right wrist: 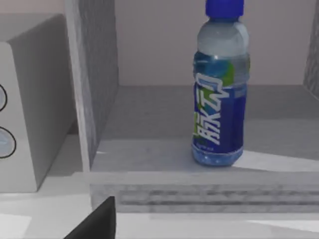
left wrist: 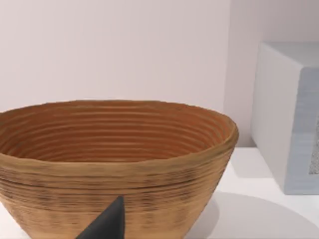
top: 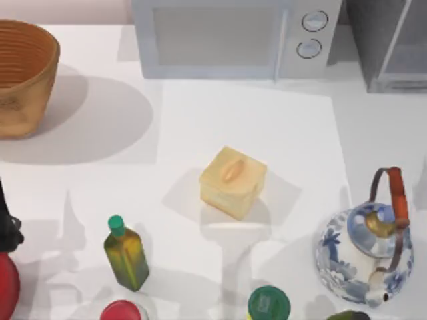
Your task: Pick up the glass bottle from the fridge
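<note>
Glass bottle [right wrist: 219, 94] upright inside open fridge [right wrist: 94, 99]; clear floor around

We see little of our own body here. From above, a slim black piece of our left arm [top: 8, 223] shows at the picture's left edge, matt and dark, its outline lumpy and narrowing upward. In the left wrist view, one matt black, wedge-shaped finger of our left hand [left wrist: 105, 224] rises to a blunt point. In the right wrist view, our right hand [right wrist: 97, 223] shows the same plain black wedge, without markings.
</note>
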